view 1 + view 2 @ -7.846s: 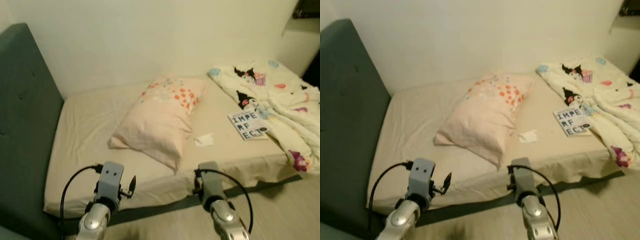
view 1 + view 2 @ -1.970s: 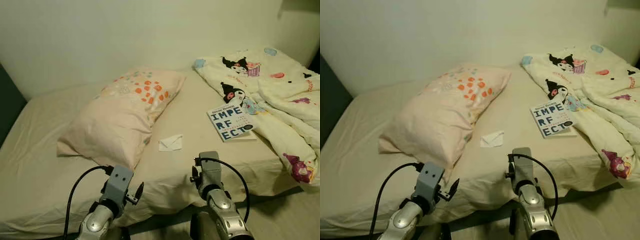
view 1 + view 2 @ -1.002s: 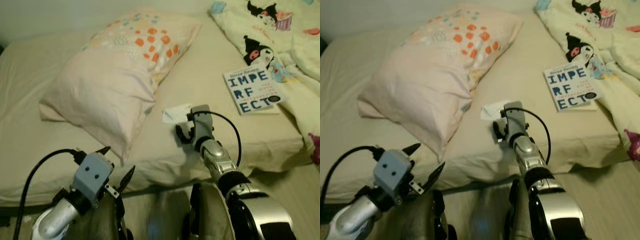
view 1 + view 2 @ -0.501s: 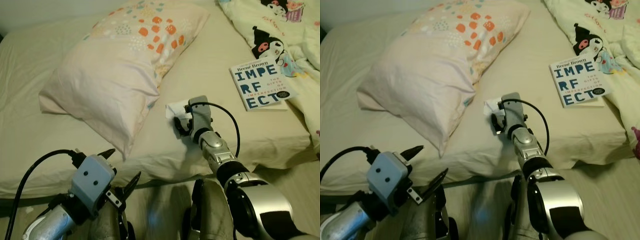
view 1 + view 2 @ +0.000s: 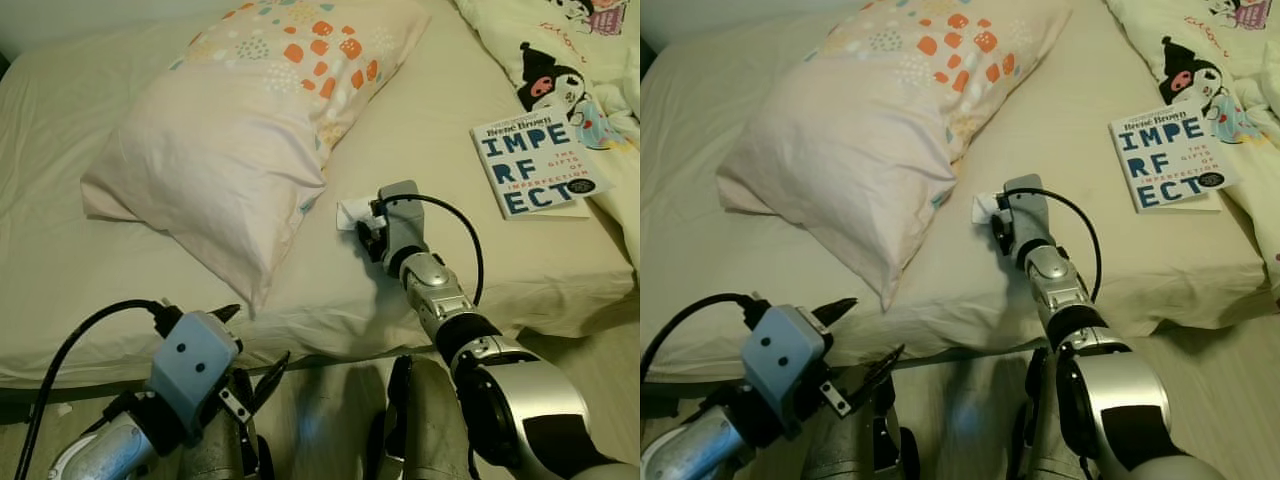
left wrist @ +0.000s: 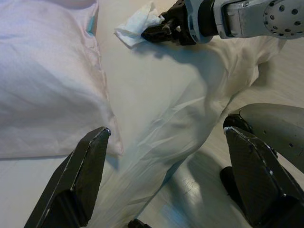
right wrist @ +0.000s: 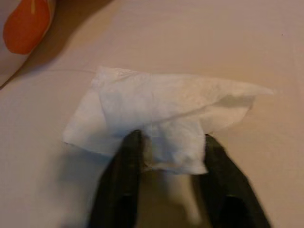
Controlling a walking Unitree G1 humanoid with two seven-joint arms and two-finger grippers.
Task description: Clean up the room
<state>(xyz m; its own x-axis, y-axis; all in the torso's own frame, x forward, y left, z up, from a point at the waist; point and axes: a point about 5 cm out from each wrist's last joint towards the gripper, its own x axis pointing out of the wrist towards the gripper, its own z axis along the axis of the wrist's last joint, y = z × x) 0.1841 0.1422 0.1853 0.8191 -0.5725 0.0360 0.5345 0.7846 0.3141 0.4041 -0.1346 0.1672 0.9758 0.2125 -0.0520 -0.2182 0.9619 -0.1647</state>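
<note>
Left eye view: right gripper [image 5: 366, 226] is reached onto the bed [image 5: 60, 260]; white tissue [image 5: 352, 213] lies mid-mattress beside the pillow [image 5: 240, 130], near the front edge; a book [image 5: 538, 166] lies toward the bed's right edge.
Left wrist view: left gripper [image 6: 166, 175] is held wide apart, holding nothing.
Right wrist view: fingers [image 7: 124, 175] are seen part-spread, straddling the tissue's near edge; grip cannot be told.
</note>
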